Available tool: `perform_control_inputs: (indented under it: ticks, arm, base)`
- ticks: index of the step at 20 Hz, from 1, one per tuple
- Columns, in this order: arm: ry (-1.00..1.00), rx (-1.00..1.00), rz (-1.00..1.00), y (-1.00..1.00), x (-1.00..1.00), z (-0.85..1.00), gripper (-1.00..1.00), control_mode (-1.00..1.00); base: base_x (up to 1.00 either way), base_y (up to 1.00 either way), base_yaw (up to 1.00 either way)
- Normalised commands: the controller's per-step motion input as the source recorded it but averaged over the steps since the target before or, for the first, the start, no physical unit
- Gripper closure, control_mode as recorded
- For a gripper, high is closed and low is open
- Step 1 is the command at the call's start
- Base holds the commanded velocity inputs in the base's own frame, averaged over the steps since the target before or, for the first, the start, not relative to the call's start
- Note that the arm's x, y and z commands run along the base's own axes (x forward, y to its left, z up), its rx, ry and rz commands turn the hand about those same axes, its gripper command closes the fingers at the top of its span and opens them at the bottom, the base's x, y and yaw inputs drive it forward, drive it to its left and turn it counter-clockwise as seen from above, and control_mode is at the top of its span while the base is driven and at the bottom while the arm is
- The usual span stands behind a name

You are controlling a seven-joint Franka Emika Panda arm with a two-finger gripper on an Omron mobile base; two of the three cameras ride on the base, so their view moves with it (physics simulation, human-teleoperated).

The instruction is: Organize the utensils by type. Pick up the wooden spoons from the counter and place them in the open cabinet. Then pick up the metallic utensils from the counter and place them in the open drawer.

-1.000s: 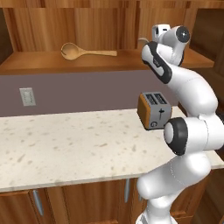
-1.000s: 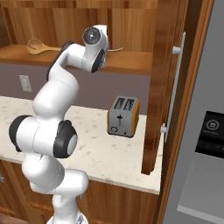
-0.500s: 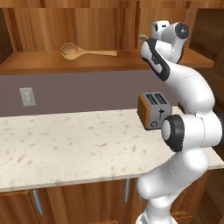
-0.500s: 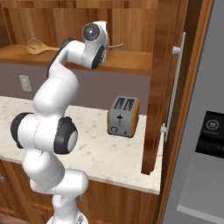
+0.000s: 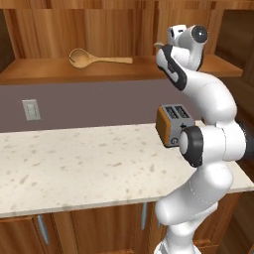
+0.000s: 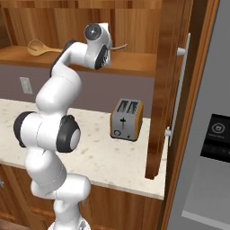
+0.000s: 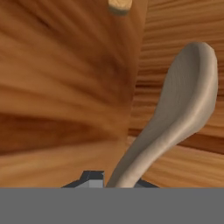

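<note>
Hand (image 7: 114, 183) raised up at the shelf floor of the reddish-brown wooden wall cabinet (image 5: 114, 69), clenched on the handle of a pale wooden spoon (image 7: 175, 118) — bowl end out ahead of the dark fingertips (image 7: 91, 178) in the hand view, over the cabinet's wood grain. In the right base view, just a thin curved end of that spoon (image 6: 119, 45) poking out beside the white wrist, above the shelf's right part. Lying flat on the left part of the same shelf, well apart from the hand, a second light tan-orange wooden spoon (image 5: 96, 58) with round bowl to the left and straight handle pointing right. Below, on the beige speckled stone bench (image 5: 74, 163), an orange-sided silver toaster (image 6: 126, 119) near the right end — close behind the arm's elbow in the left base view. White wall socket (image 5: 31, 109) on the grey back wall at the left.
</note>
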Motion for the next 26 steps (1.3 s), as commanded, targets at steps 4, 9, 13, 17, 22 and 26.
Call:
perform_control_inputs:
  ticks: [4,9,13,17,22,26]
  arm:
    - [0.02,0.0,0.0,0.0,0.14,-0.24,-1.0,-1.0]
    - [0.04,0.0,0.0,0.0,0.14,-0.24,-1.0,-1.0]
    - [0.04,0.0,0.0,-0.02,0.08,-0.21,-1.0,-1.0]
    - [0.04,0.0,0.01,-0.08,0.0,-0.19,-1.0,-1.0]
    - [0.05,0.0,0.0,-0.06,-0.03,-0.17,-1.0,-1.0]
    - [0.01,0.0,0.0,-0.04,-0.09,-0.11,-1.0,-1.0]
  base:
    - [0.0,0.0,0.0]
    - [0.0,0.0,0.0]
    - [0.0,0.0,0.0]
    - [0.0,0.0,0.0]
    - [0.0,0.0,0.0]
    - [0.0,0.0,0.0]
